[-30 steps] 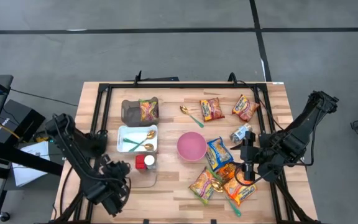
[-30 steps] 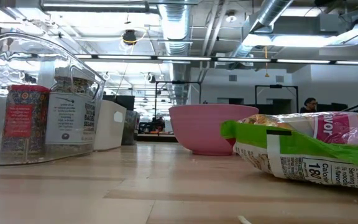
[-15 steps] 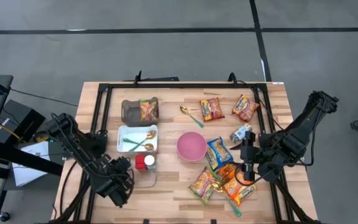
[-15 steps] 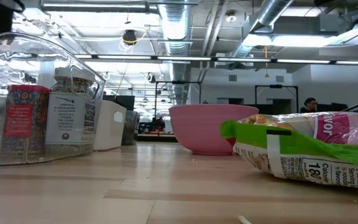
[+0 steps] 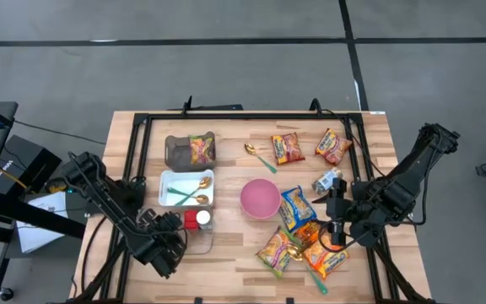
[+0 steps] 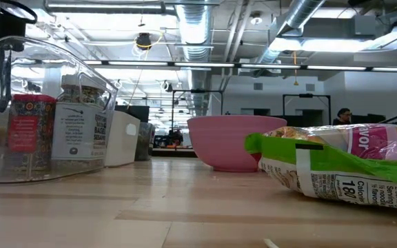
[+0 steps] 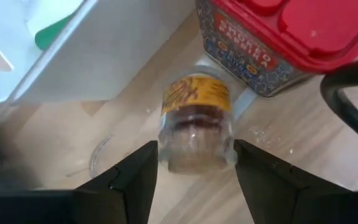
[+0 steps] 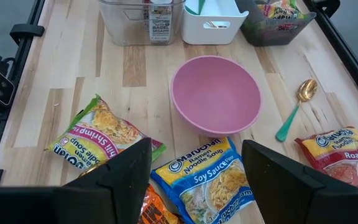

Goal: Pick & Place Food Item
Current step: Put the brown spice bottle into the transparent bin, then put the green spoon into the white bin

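Near the front left of the surface (image 5: 226, 253), we see the left gripper (image 7: 194, 165) hanging over a clear container (image 5: 194, 226) that holds two seasoning jars. In the left wrist view its jaws stand apart on both sides of the small jar with the yellow label (image 7: 196, 121), and we cannot see that they touch it. The red-lidded tin (image 7: 278, 37) stands just beside this jar, and the white tray (image 7: 61, 43) is close on the other side.

We think the main risk is here: the room around the jar is narrow. If the jaws come down a little off centre, one finger may hit the tin or the wall of the container and push the jar over. The clear wall may also catch a finger when it lifts.

The right gripper (image 8: 194, 171) waits with jaws apart above the noodle packets, near the blue packet (image 8: 207, 177) and the pink bowl (image 8: 215, 93). It holds nothing.

The open room is mostly bare wood at the front, between the container and the packets. The black frame rails (image 5: 133, 160) run close along the left arm, so a wide swing there seems unwise.
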You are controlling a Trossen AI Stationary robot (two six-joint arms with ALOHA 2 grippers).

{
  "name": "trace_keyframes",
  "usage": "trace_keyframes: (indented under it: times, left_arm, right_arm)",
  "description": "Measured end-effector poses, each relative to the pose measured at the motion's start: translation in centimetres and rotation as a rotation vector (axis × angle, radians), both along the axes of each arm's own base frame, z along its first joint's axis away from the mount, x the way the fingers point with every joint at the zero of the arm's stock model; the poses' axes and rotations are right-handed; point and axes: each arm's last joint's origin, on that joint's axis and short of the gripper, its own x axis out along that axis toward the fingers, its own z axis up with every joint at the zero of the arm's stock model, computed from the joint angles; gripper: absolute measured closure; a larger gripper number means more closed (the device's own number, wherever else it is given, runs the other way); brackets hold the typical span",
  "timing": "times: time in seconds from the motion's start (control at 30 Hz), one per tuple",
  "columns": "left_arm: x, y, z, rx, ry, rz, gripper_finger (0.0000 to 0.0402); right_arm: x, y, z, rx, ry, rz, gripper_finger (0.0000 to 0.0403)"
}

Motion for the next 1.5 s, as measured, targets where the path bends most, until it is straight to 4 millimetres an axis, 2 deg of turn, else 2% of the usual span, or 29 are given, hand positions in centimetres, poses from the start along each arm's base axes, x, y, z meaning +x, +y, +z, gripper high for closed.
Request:
trace_keyframes:
  times: [0.17, 0.6, 0.77, 0.93, 1.03, 1.13, 1.23, 1.33, 1.5]
  left_arm:
    - [-0.2, 0.4, 0.6, 0.025, -0.042, -0.014, 0.02]
    - [-0.6, 1.4, 5.0, -0.015, -0.275, -0.154, 0.0213]
    - [0.1, 0.6, 6.4, -0.078, -0.369, -0.336, 0.0213]
    - [1.9, -1.3, 7.8, -0.056, -0.522, -0.648, 0.0219]
    - [2.9, -2.3, 9.2, 0.037, -0.643, -0.821, 0.0222]
    - [3.7, -2.9, 11.0, 0.242, -0.775, -0.926, 0.0224]
    - [4.5, -3.1, 13.0, 0.428, -0.889, -0.945, 0.0224]
    - [5.1, -2.8, 14.6, 0.506, -0.981, -0.929, 0.0223]
    - [5.5, -2.4, 14.9, 0.532, -0.996, -0.914, 0.0222]
  right_arm:
    - [0.0, 0.0, 0.0, 0.0, 0.0, 0.0, 0.0159]
    - [0.0, 0.0, 0.0, 0.0, 0.0, 0.0, 0.0159]
    - [0.0, 0.0, 0.0, 0.0, 0.0, 0.0, 0.0159]
    - [0.0, 0.0, 0.0, 0.0, 0.0, 0.0, 0.0159]
    - [0.0, 0.0, 0.0, 0.0, 0.0, 0.0, 0.0159]
    - [0.1, -0.1, 0.0, -0.002, -0.003, -0.007, 0.0159]
    - [0.1, -0.1, 0.0, 0.004, -0.004, -0.016, 0.0159]
    - [0.1, -0.1, 0.0, 0.004, -0.004, -0.016, 0.0159]
    - [0.1, -0.2, 0.0, -0.008, -0.016, -0.026, 0.0159]
